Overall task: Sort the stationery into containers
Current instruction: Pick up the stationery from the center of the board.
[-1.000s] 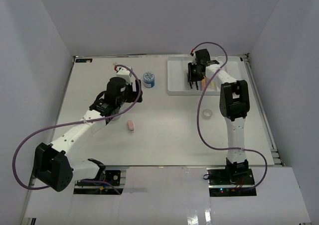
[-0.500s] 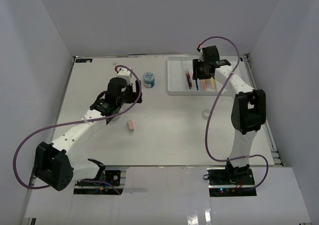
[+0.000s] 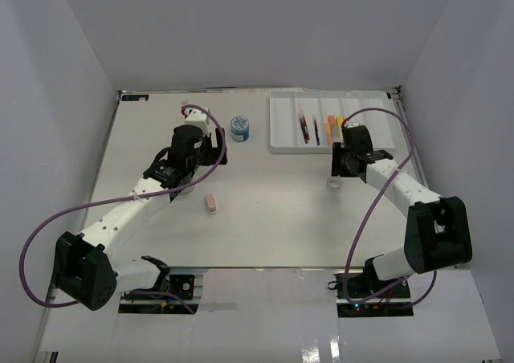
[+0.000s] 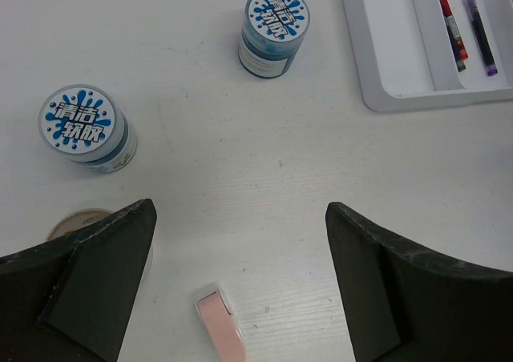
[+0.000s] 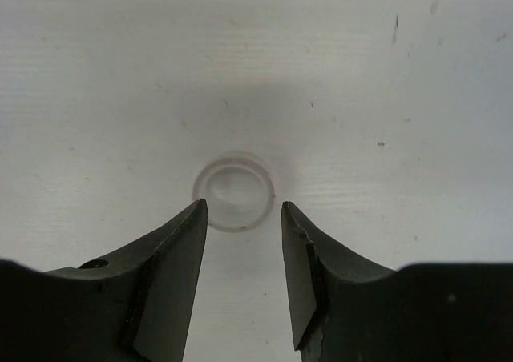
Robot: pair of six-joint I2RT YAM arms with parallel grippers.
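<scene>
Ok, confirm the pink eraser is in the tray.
No, the pink eraser lies on the table, well clear of the tray.

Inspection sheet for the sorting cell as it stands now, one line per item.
Surface: white table, faint scuffs.
Job's things: tray holds red pen, dark pen, orange marker, yellow marker; on table: jar, second jar, pink eraser, beige tape roll, clear tape roll.
Clutter: nothing seen.
Claws: left claw open, empty; right claw open over clear tape roll.
Cables: purple cable loops off each arm.
Surroundings: plain white walls.
</scene>
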